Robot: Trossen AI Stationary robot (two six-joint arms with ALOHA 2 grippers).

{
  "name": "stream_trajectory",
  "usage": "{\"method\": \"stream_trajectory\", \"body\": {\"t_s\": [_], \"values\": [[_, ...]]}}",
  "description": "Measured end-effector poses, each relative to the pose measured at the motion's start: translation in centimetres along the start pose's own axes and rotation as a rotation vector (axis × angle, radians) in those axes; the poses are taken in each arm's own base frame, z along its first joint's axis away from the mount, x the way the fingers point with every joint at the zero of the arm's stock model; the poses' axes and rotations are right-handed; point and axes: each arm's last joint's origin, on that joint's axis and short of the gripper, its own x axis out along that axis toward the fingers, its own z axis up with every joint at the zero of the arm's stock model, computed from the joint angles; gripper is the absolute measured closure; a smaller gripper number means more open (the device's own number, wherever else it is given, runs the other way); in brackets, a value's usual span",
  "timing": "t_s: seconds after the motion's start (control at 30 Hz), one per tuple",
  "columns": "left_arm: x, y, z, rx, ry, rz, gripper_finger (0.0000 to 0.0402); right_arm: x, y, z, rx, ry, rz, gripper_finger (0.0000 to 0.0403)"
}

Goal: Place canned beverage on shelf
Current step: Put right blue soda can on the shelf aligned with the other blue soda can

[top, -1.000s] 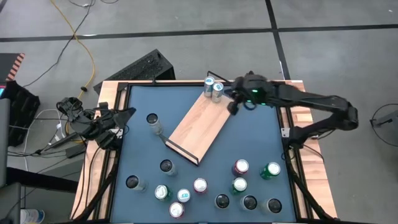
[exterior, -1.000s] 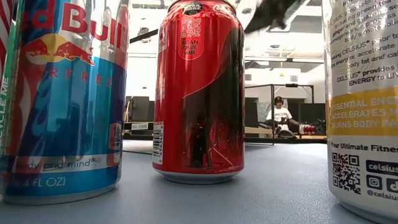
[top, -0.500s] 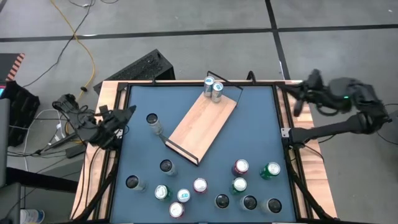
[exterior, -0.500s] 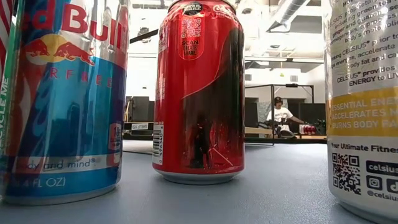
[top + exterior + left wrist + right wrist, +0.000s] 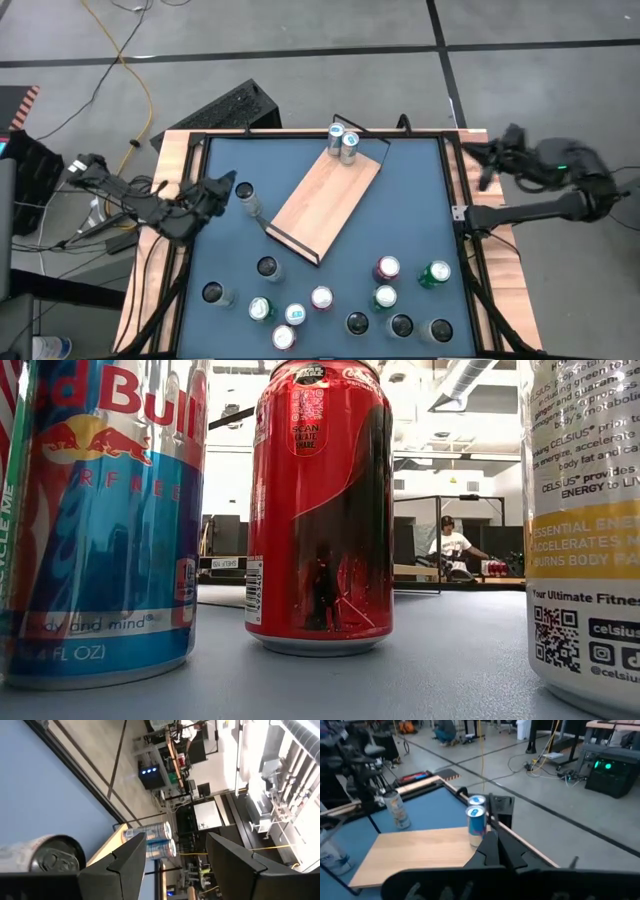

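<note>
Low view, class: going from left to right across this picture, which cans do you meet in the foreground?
Blue and silver Red Bull can → red can → white and yellow Celsius can.

Floor (image 5: 300,40): grey concrete w/ dark seam lines; yellow cable (image 5: 140,85) trailing across.
Ceiling: exposed ducts (image 5: 465,375), white.
Far bench: person (image 5: 450,545) seated behind black frame.
Equipment: dark box w/ green light (image 5: 607,770) on floor.
</note>
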Motion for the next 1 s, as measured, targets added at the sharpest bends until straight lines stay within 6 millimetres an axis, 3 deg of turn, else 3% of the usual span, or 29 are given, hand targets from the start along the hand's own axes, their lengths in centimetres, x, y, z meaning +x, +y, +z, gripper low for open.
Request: {"method": "stream_trajectory", "body": {"t_s": [0.17,0.3,0.43,0.6,0.77,1.0], "values": [[0.7,-0.1,-0.2,-0.033,0.017,0.004,0.0207,5.4,3.4,-1.0,-0.13,0.017,-0.027,0.0403],[1.0,-0.1,-0.1,-0.043,0.019,0.006,0.0207,8.8,4.6,-0.8,-0.193,0.01,-0.082,0.0403],[1.0,-0.2,0.1,-0.022,0.061,-0.001,0.0207,13.3,5.3,-0.5,-0.178,0.046,-0.019,0.0403],[0.9,-0.7,0.8,0.021,0.164,-0.033,0.0207,19.8,4.9,-1.0,-0.142,0.085,0.031,0.0403],[0.7,-1.2,1.9,0.113,0.207,-0.075,0.0207,24.6,3.5,-2.2,-0.078,0.125,0.044,0.0403],[0.5,-1.6,3.1,0.204,0.197,-0.103,0.0207,27.9,2.8,-4.2,-0.045,0.191,0.004,0.0403]]}}
